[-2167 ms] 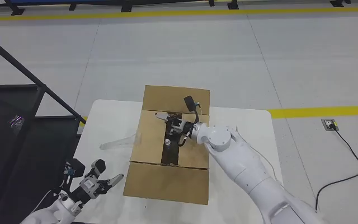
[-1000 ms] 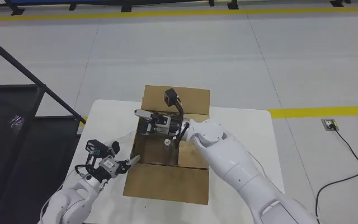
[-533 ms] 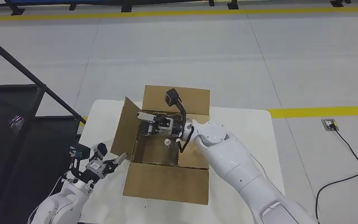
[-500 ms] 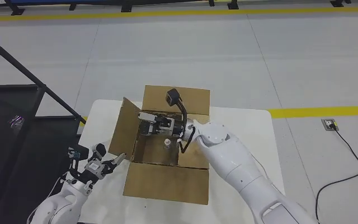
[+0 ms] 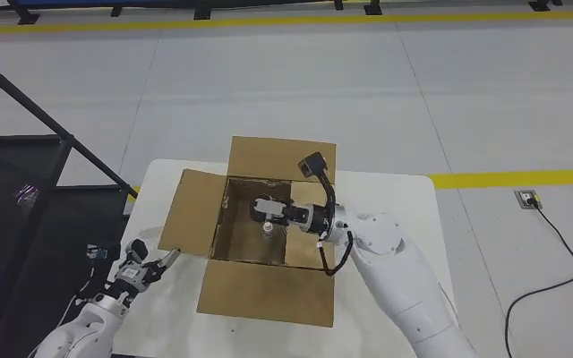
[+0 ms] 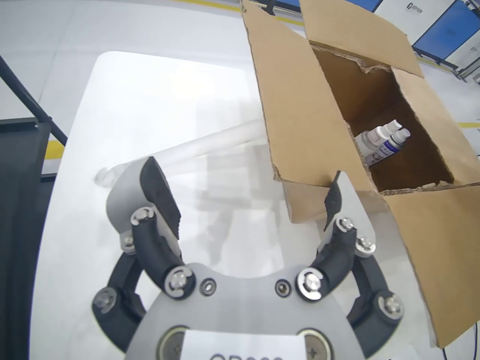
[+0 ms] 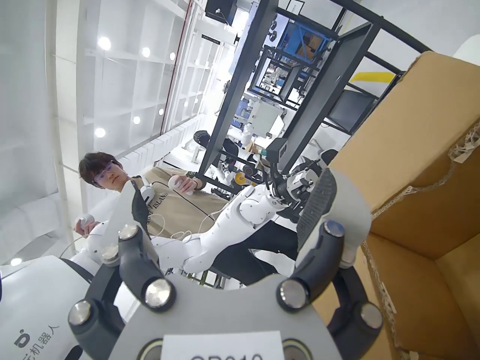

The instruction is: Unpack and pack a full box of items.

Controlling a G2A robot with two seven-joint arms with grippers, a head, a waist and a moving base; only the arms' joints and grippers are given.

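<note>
Box (image 5: 267, 292): brown cardboard, matt and unprinted; the flap edges are torn and ragged, with the corrugated core showing.
Bottles (image 6: 378, 144): white plastic, smooth, with glossy wrapped labels.
Surface (image 6: 150, 106): white, smooth and glossy, carrying faint reflections.
Left claw (image 6: 244, 168): brushed grey metal plate and finger backs, bright screw heads, black matt links.
Pads (image 6: 165, 196): black rubber, matt, finely ribbed.
Right claw (image 7: 229, 179): the same grey metal, satin finish, with one dark ribbed pad showing.
Floor (image 5: 269, 80): pale, smooth, with a slight sheen.

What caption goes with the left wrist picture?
Open left end effector beside an opened cardboard box holding two spray bottles.
</note>
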